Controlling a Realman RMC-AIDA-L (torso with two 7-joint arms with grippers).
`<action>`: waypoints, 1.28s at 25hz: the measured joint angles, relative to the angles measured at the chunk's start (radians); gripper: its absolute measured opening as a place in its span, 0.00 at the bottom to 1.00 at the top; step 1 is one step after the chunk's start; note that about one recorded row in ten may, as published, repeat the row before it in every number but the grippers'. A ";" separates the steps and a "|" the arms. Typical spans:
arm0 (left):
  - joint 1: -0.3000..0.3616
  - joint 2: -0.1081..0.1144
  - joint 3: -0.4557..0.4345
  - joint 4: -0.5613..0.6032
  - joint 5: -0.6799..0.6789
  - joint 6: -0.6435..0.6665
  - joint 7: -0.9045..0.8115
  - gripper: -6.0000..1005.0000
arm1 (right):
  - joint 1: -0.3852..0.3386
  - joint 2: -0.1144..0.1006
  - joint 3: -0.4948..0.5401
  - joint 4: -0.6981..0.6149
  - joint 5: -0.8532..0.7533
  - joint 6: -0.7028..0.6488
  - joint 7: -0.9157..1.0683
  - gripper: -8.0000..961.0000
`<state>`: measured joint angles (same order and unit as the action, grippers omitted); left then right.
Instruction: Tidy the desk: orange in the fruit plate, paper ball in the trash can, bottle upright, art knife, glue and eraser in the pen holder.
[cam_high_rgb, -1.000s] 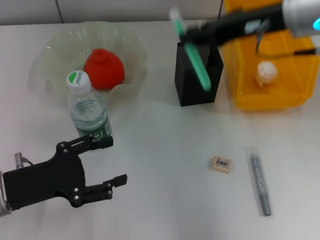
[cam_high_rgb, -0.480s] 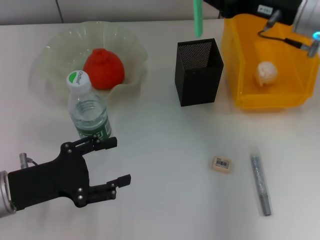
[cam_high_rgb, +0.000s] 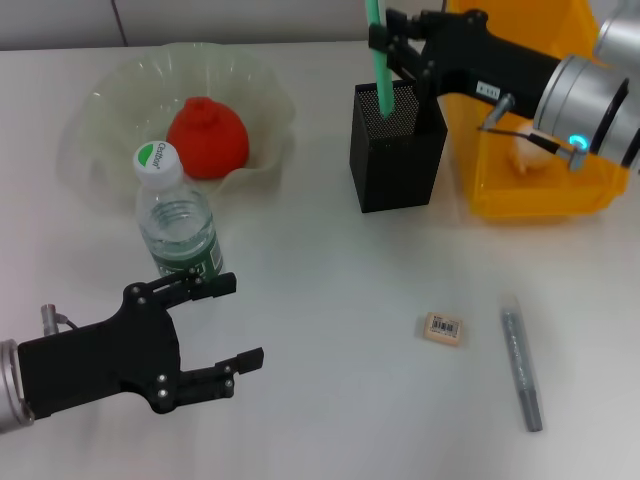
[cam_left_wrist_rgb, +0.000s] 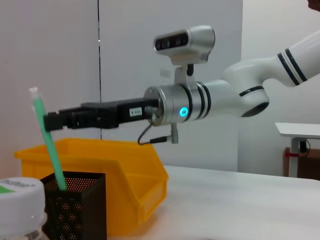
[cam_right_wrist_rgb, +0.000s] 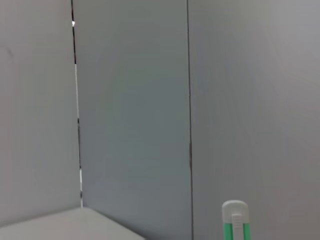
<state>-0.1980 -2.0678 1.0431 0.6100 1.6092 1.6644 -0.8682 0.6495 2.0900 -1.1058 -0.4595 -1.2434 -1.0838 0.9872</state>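
Observation:
The orange (cam_high_rgb: 207, 137) lies in the fruit plate (cam_high_rgb: 110, 110). The bottle (cam_high_rgb: 177, 215) stands upright in front of the plate. My right gripper (cam_high_rgb: 395, 45) is shut on the green art knife (cam_high_rgb: 379, 60) and holds it nearly upright, its lower end inside the pen holder (cam_high_rgb: 397, 160). The left wrist view shows the same: the knife (cam_left_wrist_rgb: 48, 140) in the holder (cam_left_wrist_rgb: 75, 205). The paper ball (cam_high_rgb: 527, 152) lies in the trash can (cam_high_rgb: 560, 195), partly behind the arm. The eraser (cam_high_rgb: 442, 328) and the grey glue stick (cam_high_rgb: 521, 365) lie on the table. My left gripper (cam_high_rgb: 243, 320) is open and empty, just in front of the bottle.
The white table stretches between the bottle and the eraser. The trash can stands right beside the pen holder, under my right arm. The right wrist view shows only a wall and the knife's top end (cam_right_wrist_rgb: 235, 220).
The right gripper swung the art knife from tilted to upright and brought its lower end down into the pen holder. The left arm has barely moved.

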 joint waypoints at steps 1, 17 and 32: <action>0.000 0.000 0.000 0.000 0.000 0.000 0.000 0.80 | 0.000 0.000 0.000 0.000 0.000 0.000 0.000 0.31; -0.002 0.002 -0.002 0.001 -0.002 0.000 0.000 0.80 | -0.344 -0.013 -0.226 -1.052 -0.703 -0.103 1.088 0.63; -0.003 0.001 -0.002 0.000 0.000 0.000 0.000 0.80 | -0.015 -0.001 -0.543 -0.903 -1.350 -0.482 1.588 0.87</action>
<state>-0.2009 -2.0664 1.0416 0.6105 1.6092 1.6644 -0.8681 0.6343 2.0888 -1.6493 -1.3622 -2.5936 -1.5663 2.5752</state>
